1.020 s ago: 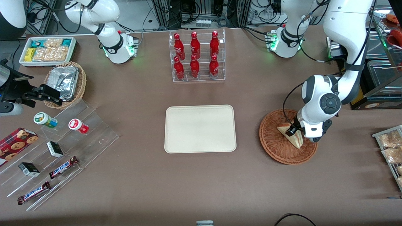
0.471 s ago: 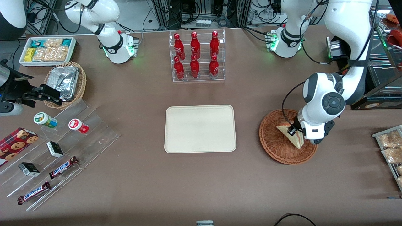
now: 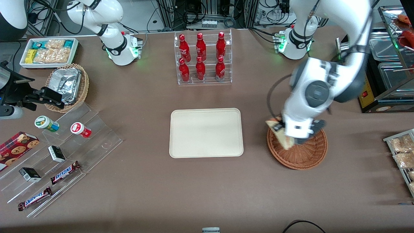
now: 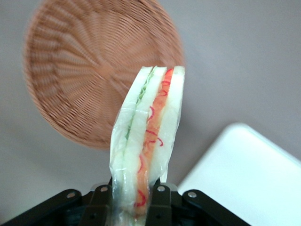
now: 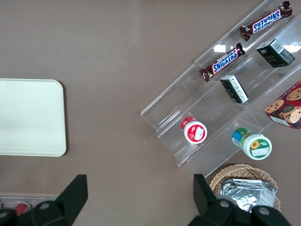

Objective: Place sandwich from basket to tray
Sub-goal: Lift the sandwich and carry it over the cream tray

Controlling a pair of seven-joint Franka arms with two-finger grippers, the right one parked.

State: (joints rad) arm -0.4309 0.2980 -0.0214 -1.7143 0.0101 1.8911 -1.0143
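Your gripper [image 4: 130, 207] has its fingers [image 4: 160, 205] clamped on the sandwich [image 3: 280, 133], held above the basket [image 3: 302, 155] rim nearest the tray [image 3: 206, 133].

L gripper [image 3: 284, 132] raised, fingers [image 4: 101, 200] clamped, wrist tilted.

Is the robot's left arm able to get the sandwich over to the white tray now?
Probably yes. The gripper is shut on the sandwich, lifted above the basket, and nothing stands between it and the bare tray.
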